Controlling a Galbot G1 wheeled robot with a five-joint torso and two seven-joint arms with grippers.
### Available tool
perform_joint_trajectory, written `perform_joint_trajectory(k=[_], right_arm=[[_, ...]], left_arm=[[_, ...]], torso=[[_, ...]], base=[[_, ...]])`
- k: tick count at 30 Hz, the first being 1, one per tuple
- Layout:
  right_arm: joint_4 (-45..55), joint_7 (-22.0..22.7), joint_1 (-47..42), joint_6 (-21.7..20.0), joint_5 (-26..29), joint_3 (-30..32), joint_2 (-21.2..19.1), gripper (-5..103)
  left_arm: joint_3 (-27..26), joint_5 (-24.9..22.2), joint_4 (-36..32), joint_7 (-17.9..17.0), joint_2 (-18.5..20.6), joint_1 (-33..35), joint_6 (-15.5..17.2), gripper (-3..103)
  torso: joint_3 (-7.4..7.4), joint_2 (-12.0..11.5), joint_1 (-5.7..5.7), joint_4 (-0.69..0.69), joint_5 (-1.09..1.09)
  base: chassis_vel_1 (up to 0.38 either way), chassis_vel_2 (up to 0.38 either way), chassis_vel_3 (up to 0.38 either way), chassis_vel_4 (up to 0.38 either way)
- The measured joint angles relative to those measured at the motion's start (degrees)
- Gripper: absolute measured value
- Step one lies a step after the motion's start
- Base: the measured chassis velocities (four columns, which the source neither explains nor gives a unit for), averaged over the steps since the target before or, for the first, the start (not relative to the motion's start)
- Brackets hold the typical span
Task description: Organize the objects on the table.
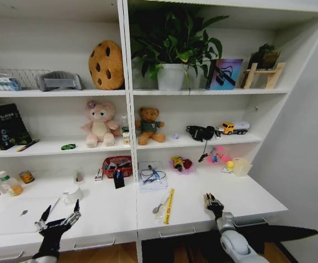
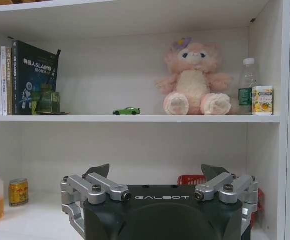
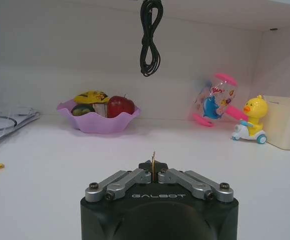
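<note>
Left gripper (image 1: 60,212) hovering over the table (image 1: 257,197), jaws apart; right gripper (image 1: 212,201) pinching something thin. One ruler (image 1: 169,205), one toy car (image 2: 126,111), two teddy bears.

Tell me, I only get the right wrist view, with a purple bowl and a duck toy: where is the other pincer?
Observer: The left pincer hangs open over the front left part of the table.
Operator: What is it facing?
Observer: It faces the shelf above the table, where a tiny green toy car sits to one side of a pink plush bear, apart from it.
</note>
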Motion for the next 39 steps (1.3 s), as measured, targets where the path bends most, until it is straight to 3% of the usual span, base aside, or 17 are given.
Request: perform_joint_trajectory(k=[15,26,33,39], right_arm=[[1.2,0.3,0.3,0.2,0.0,0.5,0.2,0],[11.8,2.3,1.5,-2.4,3.6,0.3,-1.7,0],[14.6,3.7,5.1,-5.0,6.0,-0.8,-2.7,0],[9.5,3.7,12.2,-5.3,7.5,-3.8,-3.1,0]], left_arm=[[-0.1,-0.1,-0.3,0.0,-0.2,0.0,-0.1,100],[0.1,-0.3,-0.5,0.0,-0.5,0.0,0.0,100],[0.3,-0.1,-0.5,0.0,-0.5,0.0,0.0,100],[0.7,0.3,-0.5,0.0,-0.5,0.0,0.1,100]], torso=[[0.00,0.0,0.00,0.00,0.01],[0.00,0.0,0.00,0.00,0.00],[0.00,0.0,0.00,0.00,0.00],[0.00,0.0,0.01,0.00,0.00]], base=[[0.000,0.000,0.000,0.000],[0.000,0.000,0.000,0.000],[0.000,0.000,0.000,0.000],[0.000,0.000,0.000,0.000]])
